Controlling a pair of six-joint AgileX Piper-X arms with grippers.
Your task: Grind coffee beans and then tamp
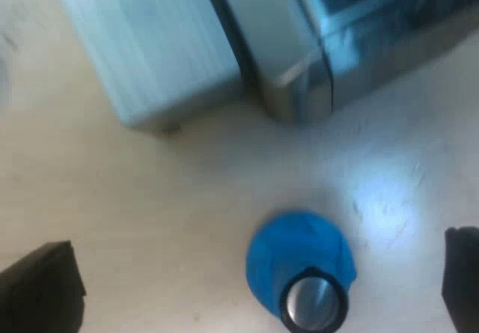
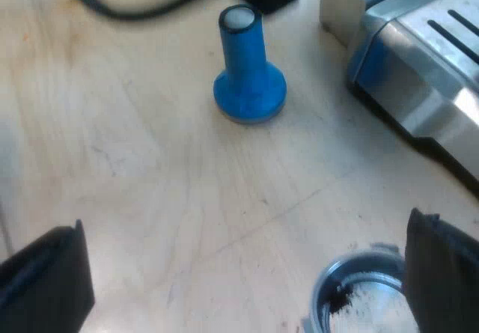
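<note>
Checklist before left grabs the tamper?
1. Blue tamper upright on the table: ok.
2. Left gripper open above the tamper: ok.
3. Right gripper open, holding nothing: ok.
4. Grounds in the metal holder basket: ok, dark grounds show; fill level cannot tell.
5. Holder steady enough to tamp: cannot tell.
6. Tamper apart from the espresso machine: ok.

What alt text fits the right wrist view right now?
A blue tamper stands upright on the pale wooden table, apart from the espresso machine. Nearer, the right gripper has its fingers open, with the metal holder's basket, dark specks inside, beside one finger.
</note>
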